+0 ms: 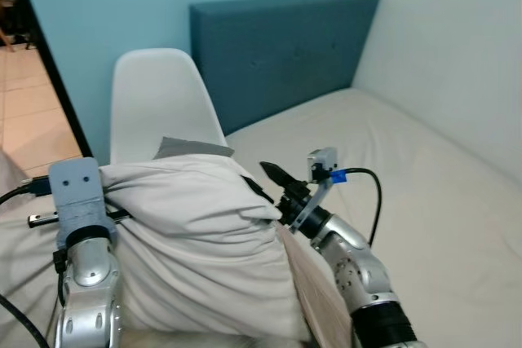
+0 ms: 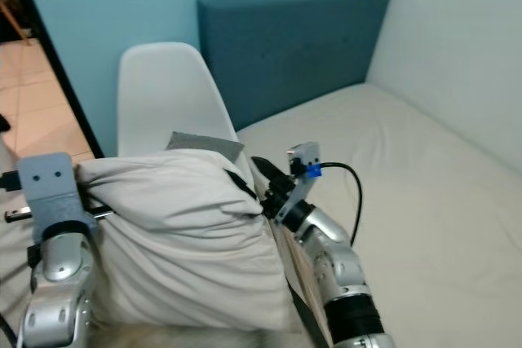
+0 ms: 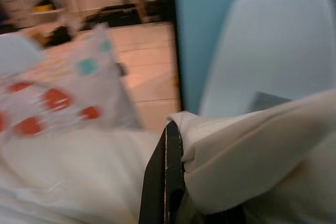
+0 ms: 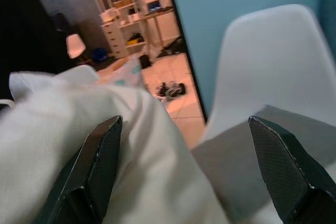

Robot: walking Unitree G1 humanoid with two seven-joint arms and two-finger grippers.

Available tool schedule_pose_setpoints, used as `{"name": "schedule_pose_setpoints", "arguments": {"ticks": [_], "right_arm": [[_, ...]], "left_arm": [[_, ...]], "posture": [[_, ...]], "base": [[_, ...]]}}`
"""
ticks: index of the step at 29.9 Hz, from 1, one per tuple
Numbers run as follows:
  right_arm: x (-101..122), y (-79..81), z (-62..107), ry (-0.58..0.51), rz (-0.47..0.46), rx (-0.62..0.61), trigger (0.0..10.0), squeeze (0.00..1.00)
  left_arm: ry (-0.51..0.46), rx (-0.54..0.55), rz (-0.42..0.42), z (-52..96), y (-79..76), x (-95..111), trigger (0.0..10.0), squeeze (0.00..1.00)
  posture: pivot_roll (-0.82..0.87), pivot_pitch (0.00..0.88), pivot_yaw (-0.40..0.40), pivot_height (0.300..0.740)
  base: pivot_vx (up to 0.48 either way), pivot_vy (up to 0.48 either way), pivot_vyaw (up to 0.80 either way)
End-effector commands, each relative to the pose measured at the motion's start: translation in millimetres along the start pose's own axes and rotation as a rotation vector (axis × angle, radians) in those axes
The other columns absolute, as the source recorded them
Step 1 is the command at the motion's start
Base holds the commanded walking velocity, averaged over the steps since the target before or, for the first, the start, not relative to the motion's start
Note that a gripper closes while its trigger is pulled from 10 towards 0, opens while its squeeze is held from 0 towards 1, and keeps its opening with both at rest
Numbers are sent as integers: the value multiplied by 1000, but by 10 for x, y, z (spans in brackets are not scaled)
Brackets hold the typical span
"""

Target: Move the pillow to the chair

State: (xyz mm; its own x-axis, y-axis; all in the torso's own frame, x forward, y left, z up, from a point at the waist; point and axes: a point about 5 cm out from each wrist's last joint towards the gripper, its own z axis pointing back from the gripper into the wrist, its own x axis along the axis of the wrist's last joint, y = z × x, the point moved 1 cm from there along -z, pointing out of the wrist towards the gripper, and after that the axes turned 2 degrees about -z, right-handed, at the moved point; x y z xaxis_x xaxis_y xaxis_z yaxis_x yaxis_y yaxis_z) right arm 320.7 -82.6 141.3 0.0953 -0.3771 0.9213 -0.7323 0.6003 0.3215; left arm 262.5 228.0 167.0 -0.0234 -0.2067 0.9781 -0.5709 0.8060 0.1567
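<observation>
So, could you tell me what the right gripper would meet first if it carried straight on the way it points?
Probably the white chair. The right gripper, fingers spread, points past the pillow at the chair's backrest, with the grey seat pad just below that line. Depth is unclear, so the pad might come first.

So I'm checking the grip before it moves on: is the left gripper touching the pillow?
Touching. In the left wrist view, a black finger of the left gripper presses straight into the pillow, whose fabric bulges against its edge with no gap.

Spread tool (image 4: 194,166) against pillow (image 4: 79,145), chair (image 4: 273,61) beyond
</observation>
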Motion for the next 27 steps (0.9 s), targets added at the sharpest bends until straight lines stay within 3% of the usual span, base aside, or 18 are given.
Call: {"name": "schedule_pose_setpoints", "arguments": {"ticks": [1, 8, 17, 27], "right_arm": [[-54, 13, 16, 19, -18, 3, 10000, 0], [-52, 18, 13, 18, -26, 9, 10000, 0], [-45, 20, 6, 15, -34, 13, 10000, 0], [-19, 36, 2, 10, -37, 20, 10000, 0]], "left_arm": [[-102, 18, 23, 37, 5, 194, 10000, 0], [-98, 24, 16, 53, 5, 187, 10000, 0], [-119, 30, 14, -49, 19, 236, 10000, 0], [-80, -46, 19, 11, -115, 171, 10000, 0]], "posture": [[26, 0, -70, 740], [30, 0, -73, 740], [34, 0, -79, 740], [27, 0, -80, 740]], "base": [[0, 0, 688], [0, 0, 688], [0, 0, 688], [0, 0, 688]]}}
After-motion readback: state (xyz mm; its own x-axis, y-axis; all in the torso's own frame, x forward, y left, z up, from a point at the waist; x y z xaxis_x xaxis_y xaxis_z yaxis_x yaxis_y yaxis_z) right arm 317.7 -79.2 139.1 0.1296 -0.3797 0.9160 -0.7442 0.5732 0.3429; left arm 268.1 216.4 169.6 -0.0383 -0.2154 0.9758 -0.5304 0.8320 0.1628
